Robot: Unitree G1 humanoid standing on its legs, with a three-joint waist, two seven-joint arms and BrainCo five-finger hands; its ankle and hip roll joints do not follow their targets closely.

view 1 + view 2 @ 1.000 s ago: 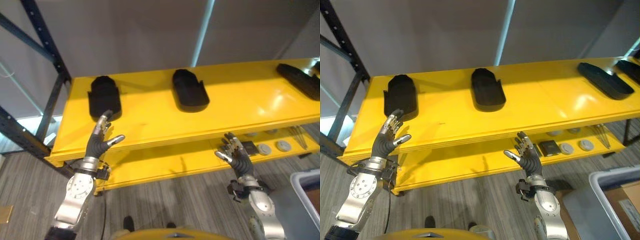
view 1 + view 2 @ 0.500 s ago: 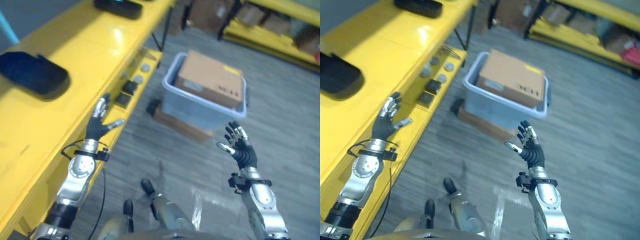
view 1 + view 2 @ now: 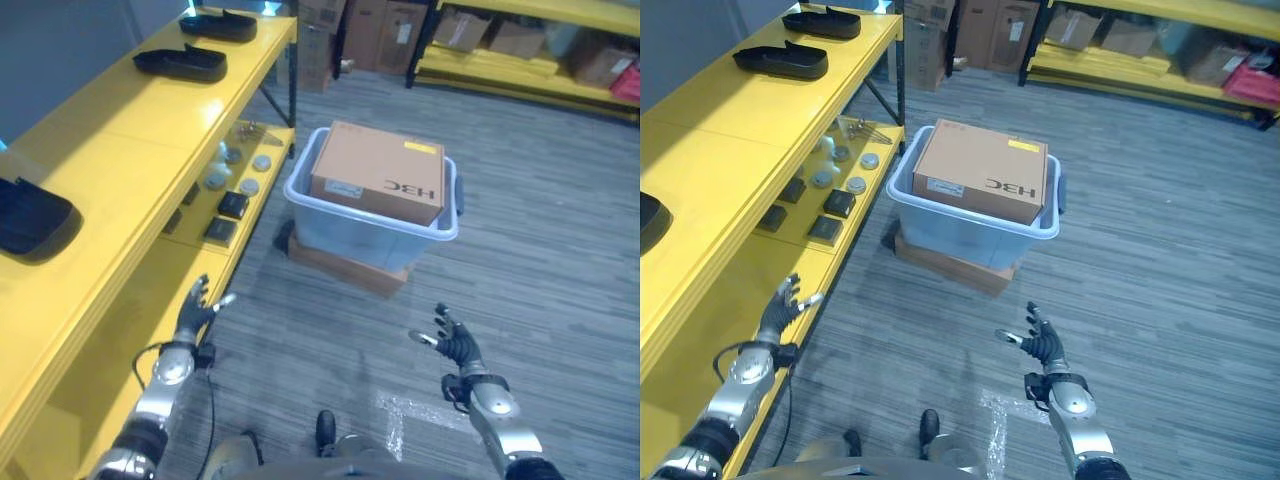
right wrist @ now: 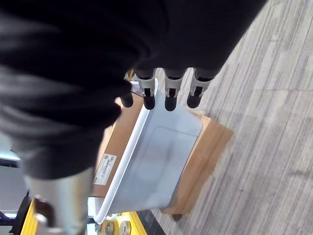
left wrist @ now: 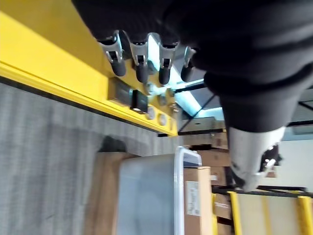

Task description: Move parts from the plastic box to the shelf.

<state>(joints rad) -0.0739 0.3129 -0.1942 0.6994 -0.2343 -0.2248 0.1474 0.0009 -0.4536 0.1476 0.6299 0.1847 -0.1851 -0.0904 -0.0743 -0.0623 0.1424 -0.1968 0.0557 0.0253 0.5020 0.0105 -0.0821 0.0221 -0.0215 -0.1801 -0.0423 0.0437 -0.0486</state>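
Note:
A pale blue plastic box (image 3: pixel 362 240) stands on the floor beside the yellow shelf (image 3: pixel 120 140), resting on a flat brown board (image 3: pixel 345 270). A closed brown cardboard carton (image 3: pixel 380 183) lies in it. Three black moulded parts (image 3: pixel 180 63) (image 3: pixel 218 23) (image 3: pixel 28 215) lie on the shelf's top board. My left hand (image 3: pixel 192 312) hangs open and empty near the shelf's lower edge. My right hand (image 3: pixel 455 348) is open and empty over the floor, well short of the box. The right wrist view shows the box (image 4: pixel 164 156) past straight fingers (image 4: pixel 170 95).
Small round and square metal pieces (image 3: pixel 232 204) lie on the lower shelf board. A dark upright post (image 3: pixel 293 80) stands at the shelf's end. Another yellow rack with cardboard cartons (image 3: pixel 500 40) runs along the back. Grey plank floor (image 3: pixel 540 250) spreads to the right.
The camera has swung away from the shelf face towards the plastic box and the floor. Both hands have dropped lower in view and remain open and empty.

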